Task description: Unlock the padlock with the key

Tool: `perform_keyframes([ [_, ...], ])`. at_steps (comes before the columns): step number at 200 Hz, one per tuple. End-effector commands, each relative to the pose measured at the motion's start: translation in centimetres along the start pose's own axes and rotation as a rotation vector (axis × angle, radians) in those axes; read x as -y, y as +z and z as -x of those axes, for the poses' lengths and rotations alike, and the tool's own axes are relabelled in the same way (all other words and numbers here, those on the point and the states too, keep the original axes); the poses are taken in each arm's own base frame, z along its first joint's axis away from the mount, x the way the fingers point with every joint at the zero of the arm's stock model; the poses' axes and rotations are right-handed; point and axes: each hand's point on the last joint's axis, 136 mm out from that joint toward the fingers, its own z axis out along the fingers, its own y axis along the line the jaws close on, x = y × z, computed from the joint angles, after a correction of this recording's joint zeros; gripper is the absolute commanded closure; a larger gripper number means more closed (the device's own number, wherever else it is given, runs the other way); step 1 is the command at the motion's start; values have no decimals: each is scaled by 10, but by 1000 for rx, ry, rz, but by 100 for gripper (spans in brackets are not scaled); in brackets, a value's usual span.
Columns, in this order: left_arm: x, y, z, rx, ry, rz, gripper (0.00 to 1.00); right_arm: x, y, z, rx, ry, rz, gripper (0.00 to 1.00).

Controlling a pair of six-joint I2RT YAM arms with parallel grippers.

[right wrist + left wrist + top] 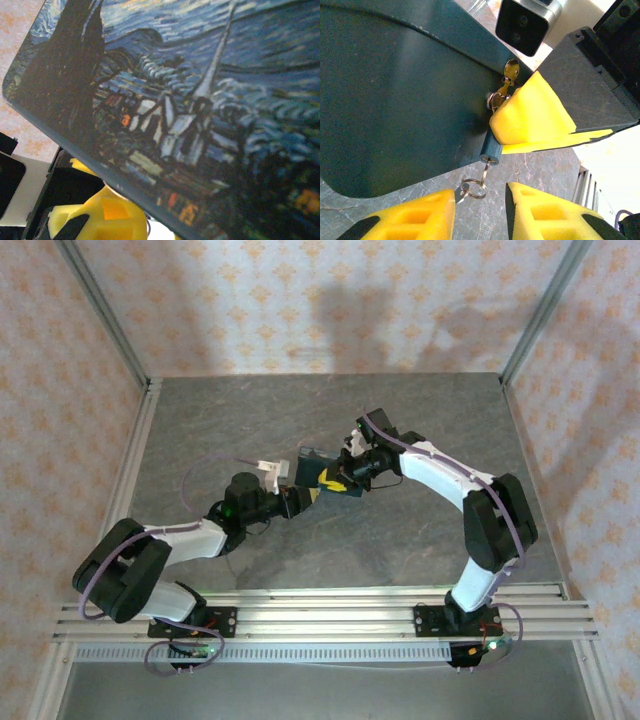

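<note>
The box (322,473) is up between the two grippers above the table's middle. The left wrist view shows its plain dark-blue back (395,100). Its starry painted face (200,100) hides my right gripper's own fingers in the right wrist view. The teal padlock (491,151) sticks out from between the right gripper's yellow fingers (530,117), at a brass clasp on the box's edge. My right gripper (348,471) is shut on the padlock. A key ring (473,189) dangles below. My left gripper (480,192) is open just below, holding nothing.
The grey marbled table (400,560) stretches around the arms. Aluminium rails (330,605) run along the near edge, and patterned walls close in the sides and back. The right arm's silver wrist camera (525,25) sits close above the padlock. A left-gripper finger (102,215) lies under the box's edge.
</note>
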Motion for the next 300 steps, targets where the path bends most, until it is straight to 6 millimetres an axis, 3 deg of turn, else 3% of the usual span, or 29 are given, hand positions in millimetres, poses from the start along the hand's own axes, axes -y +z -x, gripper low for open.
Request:
perform_keyframes([
  [1,16,5,13,36,21,-50,68,-15,-6,1,25,-35,40,100],
  [127,25,17,16,26,0,-99,75,-8,-3,-1,23,-24,39,100],
  [207,30,22,14,21,1,-109,100,-5,-1,0,38,-7,52,100],
  [259,32,24,16,21,-5,-117,100,-5,1,-1,40,3,69,100],
  [280,31,26,12,6,-4,-115,87,-6,0,-1,45,3,72,100],
  [300,29,27,9,-2,-4,-116,85,-7,-1,-1,46,1,72,100],
])
